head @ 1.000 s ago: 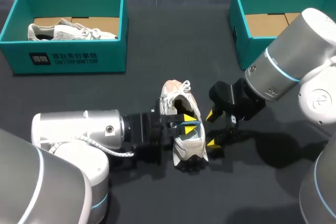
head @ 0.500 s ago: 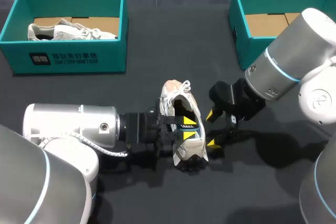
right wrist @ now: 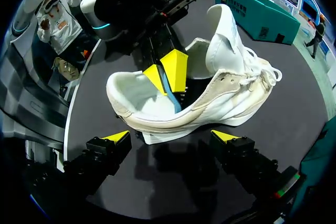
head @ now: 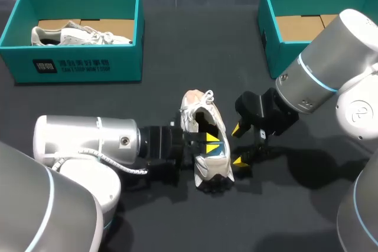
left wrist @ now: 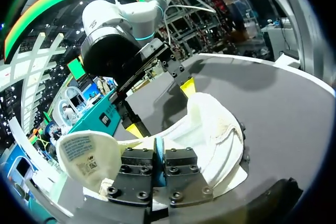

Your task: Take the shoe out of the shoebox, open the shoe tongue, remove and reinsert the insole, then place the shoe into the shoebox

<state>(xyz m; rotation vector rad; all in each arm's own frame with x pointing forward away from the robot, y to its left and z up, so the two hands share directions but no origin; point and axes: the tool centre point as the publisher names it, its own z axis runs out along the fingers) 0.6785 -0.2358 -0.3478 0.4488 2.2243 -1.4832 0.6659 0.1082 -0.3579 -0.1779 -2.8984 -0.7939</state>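
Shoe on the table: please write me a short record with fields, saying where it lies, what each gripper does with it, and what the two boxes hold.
shoe: white, on the table between the two grippers, tongue lifted
left gripper: inside the shoe's opening, shut on the blue insole
right gripper: open, beside the shoe, not holding it
left box: holds a second shoe
right box: no shoe in the part that shows

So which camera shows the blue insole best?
Right wrist view: the blue insole shows between the yellow tips of the left pincer, inside the shoe. Left wrist view shows only a sliver; head view, a small blue patch.
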